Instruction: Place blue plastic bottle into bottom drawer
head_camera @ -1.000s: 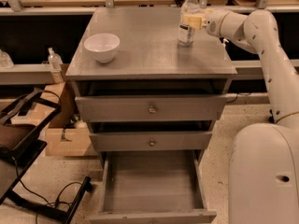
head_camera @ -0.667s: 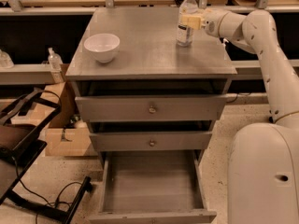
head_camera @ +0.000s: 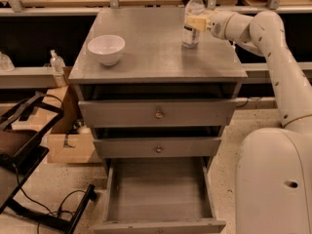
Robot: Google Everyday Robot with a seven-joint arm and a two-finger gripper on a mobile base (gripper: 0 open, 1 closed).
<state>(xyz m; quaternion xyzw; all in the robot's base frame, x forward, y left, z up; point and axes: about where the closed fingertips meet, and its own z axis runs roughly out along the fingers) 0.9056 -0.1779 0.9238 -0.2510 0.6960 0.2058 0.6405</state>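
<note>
The blue plastic bottle (head_camera: 191,32), slim and clear with a white cap and a white label, stands upright at the back right of the grey cabinet top (head_camera: 151,52). My gripper (head_camera: 196,23) reaches in from the right, and its beige fingers are opening around the bottle's middle. The bottom drawer (head_camera: 158,194) is pulled open below and shows a plain grey interior with nothing in it. The two upper drawers with round knobs are slightly ajar.
A white bowl (head_camera: 106,48) sits at the left of the cabinet top. My white arm and base (head_camera: 278,179) fill the right side. A small clear bottle (head_camera: 57,65), a cardboard box (head_camera: 63,143) and a black frame with cables (head_camera: 24,150) are on the left.
The gripper and the bottle have shifted slightly to the left on the cabinet top. The drawers and the bowl have not moved.
</note>
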